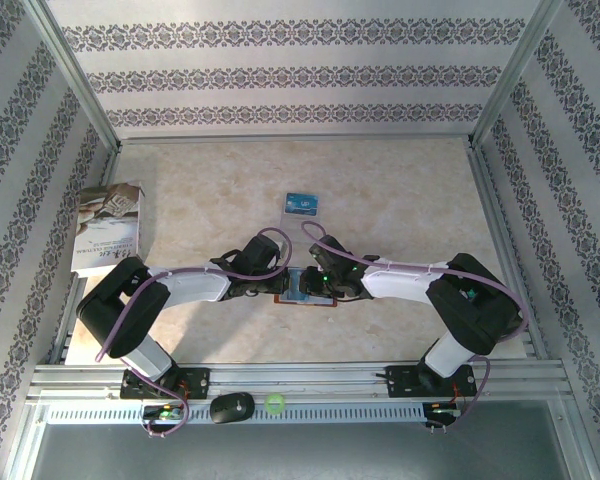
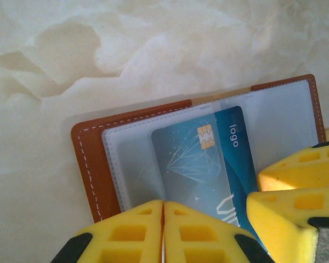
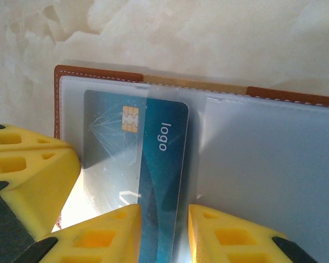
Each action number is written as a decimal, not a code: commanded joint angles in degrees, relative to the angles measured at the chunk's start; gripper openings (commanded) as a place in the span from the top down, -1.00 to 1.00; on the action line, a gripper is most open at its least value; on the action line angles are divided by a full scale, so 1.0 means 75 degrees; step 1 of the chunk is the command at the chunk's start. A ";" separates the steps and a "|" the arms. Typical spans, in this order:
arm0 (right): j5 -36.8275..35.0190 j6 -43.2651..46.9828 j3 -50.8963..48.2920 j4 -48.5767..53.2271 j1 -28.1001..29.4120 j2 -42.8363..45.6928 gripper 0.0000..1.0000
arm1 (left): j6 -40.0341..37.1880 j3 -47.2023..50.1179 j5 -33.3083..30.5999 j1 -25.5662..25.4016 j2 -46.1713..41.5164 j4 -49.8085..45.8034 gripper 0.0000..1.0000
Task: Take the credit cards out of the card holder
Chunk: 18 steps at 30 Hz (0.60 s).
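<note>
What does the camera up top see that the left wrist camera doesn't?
Top view: both whole arms, a printed booklet at the table's left edge, and a blue card lying by itself beyond the arms.

Left wrist view, close up: the gold chip and the word "logo" on the credit card, which sits partly in a clear sleeve, plus white stitching on the card holder.

Both: the brown card holder lying open on the pale table, with the left hand and right hand at it.
</note>
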State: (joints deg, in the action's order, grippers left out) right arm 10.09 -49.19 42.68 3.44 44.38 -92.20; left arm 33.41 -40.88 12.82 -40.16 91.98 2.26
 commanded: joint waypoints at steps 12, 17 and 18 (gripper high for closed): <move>0.0392 -0.0238 -0.0306 -0.0605 -0.0147 -0.0149 0.80 | -0.0037 0.0236 -0.0015 -0.0094 0.0158 -0.0712 0.85; -0.0002 -0.0315 -0.0715 -0.0430 -0.0364 0.0291 0.97 | -0.0027 0.0273 -0.0051 -0.0083 0.0078 -0.0700 0.86; -0.0067 -0.0337 -0.0828 -0.0407 -0.0385 0.0407 0.99 | -0.0025 0.0273 -0.0038 -0.0072 0.0087 -0.0690 0.86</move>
State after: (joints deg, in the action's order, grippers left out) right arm 13.13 -51.16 39.11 -1.96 42.59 -90.94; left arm 33.41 -40.86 12.84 -40.16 91.88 2.26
